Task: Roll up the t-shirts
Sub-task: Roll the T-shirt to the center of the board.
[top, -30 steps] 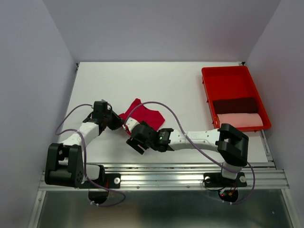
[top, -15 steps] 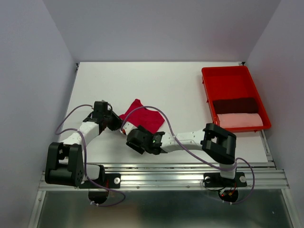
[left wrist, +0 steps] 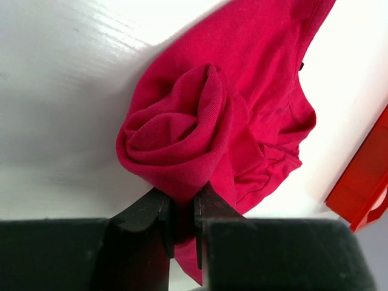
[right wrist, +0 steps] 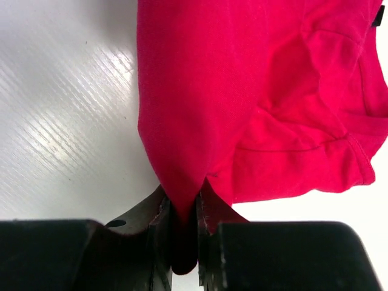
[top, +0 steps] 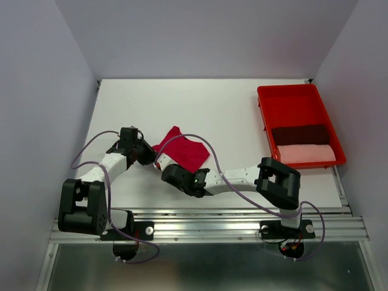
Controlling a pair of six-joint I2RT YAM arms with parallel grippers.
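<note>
A crimson-red t-shirt point(top: 182, 149) lies bunched on the white table point(top: 230, 115) between the two arms. My left gripper point(top: 149, 156) is shut on its left end, where the cloth point(left wrist: 194, 133) is wound into a loose roll. My right gripper point(top: 167, 170) is shut on a pinched fold at the shirt's near edge point(right wrist: 182, 127). A rolled dark maroon t-shirt point(top: 300, 134) and a rolled pale pink t-shirt point(top: 306, 153) lie side by side in the red tray point(top: 291, 100).
The red plastic tray stands at the table's right edge; its corner point(left wrist: 364, 182) shows in the left wrist view. Purple cables point(top: 200, 142) arc over both arms. A metal rail point(top: 212, 227) runs along the near edge.
My right gripper has moved down at the shirt's near edge and closed on a fold of it. The left gripper has kept its hold in place.
</note>
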